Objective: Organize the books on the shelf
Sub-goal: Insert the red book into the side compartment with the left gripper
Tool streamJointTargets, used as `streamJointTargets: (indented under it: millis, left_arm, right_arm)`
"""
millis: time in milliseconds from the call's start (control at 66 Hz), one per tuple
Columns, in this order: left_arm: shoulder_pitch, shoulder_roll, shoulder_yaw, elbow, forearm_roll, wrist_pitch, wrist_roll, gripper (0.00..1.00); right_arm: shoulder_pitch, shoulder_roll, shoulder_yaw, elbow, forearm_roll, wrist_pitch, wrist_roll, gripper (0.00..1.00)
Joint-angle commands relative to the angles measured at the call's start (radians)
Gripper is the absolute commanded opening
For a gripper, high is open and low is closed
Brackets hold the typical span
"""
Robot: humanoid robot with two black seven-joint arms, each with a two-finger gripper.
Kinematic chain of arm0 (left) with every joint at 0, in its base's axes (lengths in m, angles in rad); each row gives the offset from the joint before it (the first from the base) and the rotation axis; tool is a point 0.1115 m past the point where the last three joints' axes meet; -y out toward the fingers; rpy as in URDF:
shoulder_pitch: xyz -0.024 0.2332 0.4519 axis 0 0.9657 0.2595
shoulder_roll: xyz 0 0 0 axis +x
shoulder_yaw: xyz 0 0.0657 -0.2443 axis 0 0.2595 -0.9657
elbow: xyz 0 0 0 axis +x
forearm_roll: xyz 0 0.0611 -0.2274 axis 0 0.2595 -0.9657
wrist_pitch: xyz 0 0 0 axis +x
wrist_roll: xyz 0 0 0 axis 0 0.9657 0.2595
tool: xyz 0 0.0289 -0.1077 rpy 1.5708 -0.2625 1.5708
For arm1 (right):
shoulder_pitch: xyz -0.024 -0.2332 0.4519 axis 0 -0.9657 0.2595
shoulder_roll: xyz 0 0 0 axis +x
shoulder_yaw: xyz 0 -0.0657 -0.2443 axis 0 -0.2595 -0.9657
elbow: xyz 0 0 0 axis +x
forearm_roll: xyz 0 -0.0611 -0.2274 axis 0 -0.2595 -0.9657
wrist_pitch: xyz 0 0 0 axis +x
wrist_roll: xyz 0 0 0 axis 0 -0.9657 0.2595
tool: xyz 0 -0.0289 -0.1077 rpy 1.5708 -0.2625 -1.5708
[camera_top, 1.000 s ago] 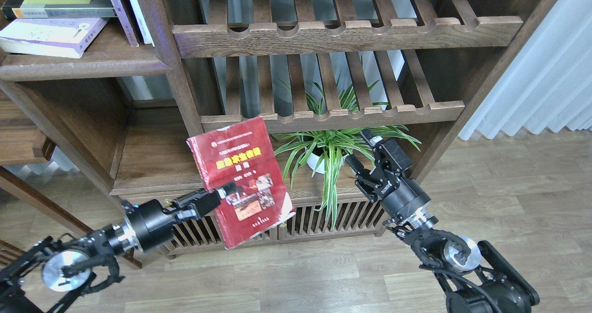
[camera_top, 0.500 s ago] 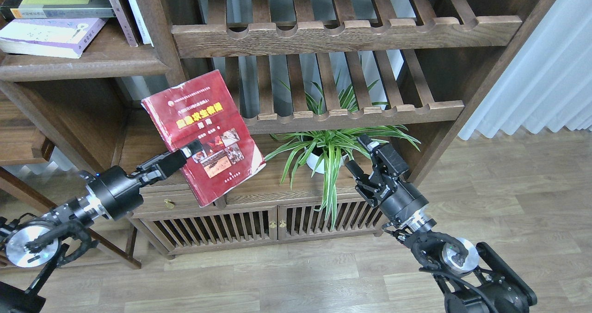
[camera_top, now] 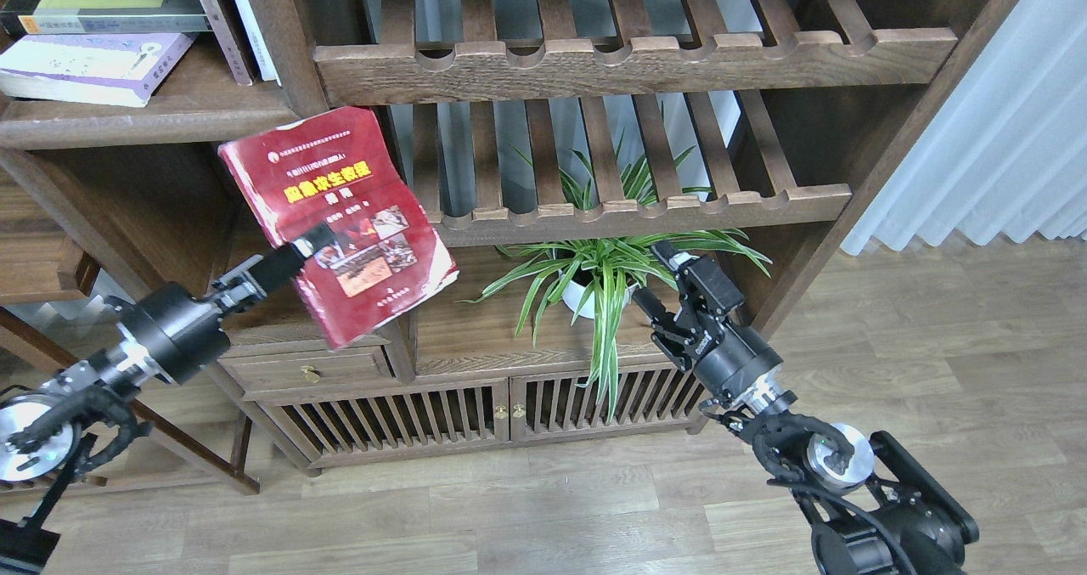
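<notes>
Our left gripper (camera_top: pixel 312 239) has its jaws pinching the red book (camera_top: pixel 340 227), tilted just below the shelf (camera_top: pixel 153 116), which lies up-left; our right gripper (camera_top: pixel 667 282), jaws spread, hangs well apart.

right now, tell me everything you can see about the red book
The red book is a thick paperback with a yellow title, small print and a photo collage on its front cover. The cover looks worn, with whitened, creased edges and corners. It is held in the air, tilted, cover toward the camera, in front of the dark wooden bookcase just below the shelf that holds the other books. The left gripper clamps its left edge; nothing else touches it.
</notes>
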Motion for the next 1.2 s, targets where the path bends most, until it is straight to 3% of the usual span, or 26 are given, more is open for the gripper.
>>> streamJointTargets:
  millis: [0,697,1182]
  left_arm:
    - [0.010,0.034,-0.033,0.000,-0.052,0.000,0.000,0.00]
    - [-0.005,0.052,-0.247,0.000,-0.138,0.000,-0.003,0.00]
    - [-0.224,0.043,-0.257,0.014,-0.136,0.000,-0.003,0.00]
  right_arm:
    - [0.008,0.003,-0.002,-0.006,0.000,0.000,0.000,0.98]
    - [0.014,0.014,-0.010,-0.012,-0.018,0.000,-0.002,0.98]
    - [0.014,0.014,-0.014,-0.012,-0.020,0.000,-0.002,0.98]
